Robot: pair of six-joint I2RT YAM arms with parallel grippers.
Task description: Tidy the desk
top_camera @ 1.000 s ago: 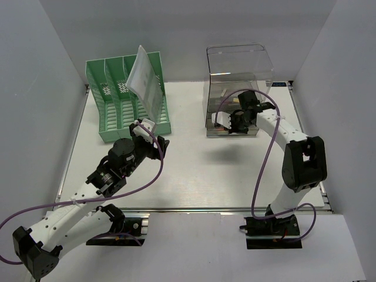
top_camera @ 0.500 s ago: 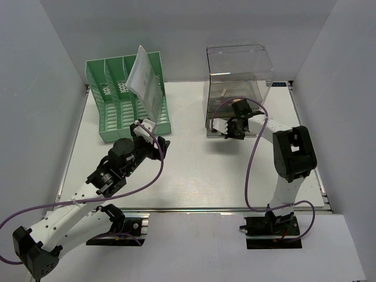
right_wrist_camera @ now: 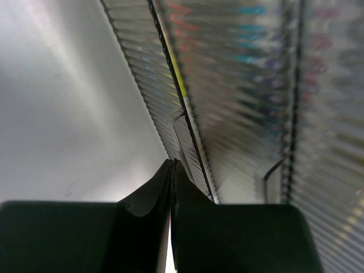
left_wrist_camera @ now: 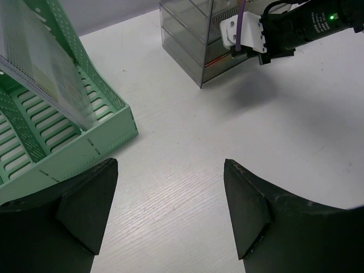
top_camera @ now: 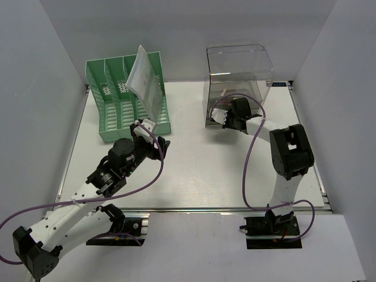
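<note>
Desk [left_wrist_camera: 296,114] below left end effector [left_wrist_camera: 169,166], jaws apart

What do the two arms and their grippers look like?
Both the left arm and the right arm have white links and black joints. A purple cable loops along each. The fingers are black and wedge-shaped. A green light glows on the right wrist.
</note>
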